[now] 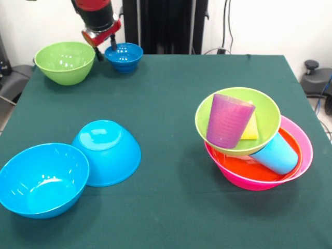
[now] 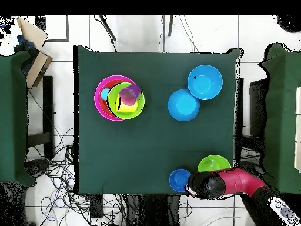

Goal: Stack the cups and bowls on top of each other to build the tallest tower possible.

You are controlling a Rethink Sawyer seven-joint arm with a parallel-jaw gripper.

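The tower stands at the right: a large pink bowl (image 1: pixel 307 148) holds an orange bowl (image 1: pixel 241 168) and a light blue cup (image 1: pixel 277 154) lying on its side. A lime green bowl (image 1: pixel 264 111) sits tilted on top, with a purple cup (image 1: pixel 227 120) and a yellow cup (image 1: pixel 251 129) in it. My gripper (image 1: pixel 106 48) is open and empty at the far left. It hangs between a second lime green bowl (image 1: pixel 65 62) and the small dark-blue bowl (image 1: pixel 124 56), with one finger by that bowl's rim. In the overhead view my gripper (image 2: pixel 191 188) is beside the dark-blue bowl (image 2: pixel 178 179).
Two bright blue bowls touch at the near left: one upright (image 1: pixel 41 179), one upside down (image 1: pixel 107 151). The overhead view shows them (image 2: pixel 204 81) (image 2: pixel 183 105), the loose green bowl (image 2: pixel 213 163) and the tower's pink bowl (image 2: pixel 100 97). The green tablecloth (image 1: pixel 166 93) covers the table.
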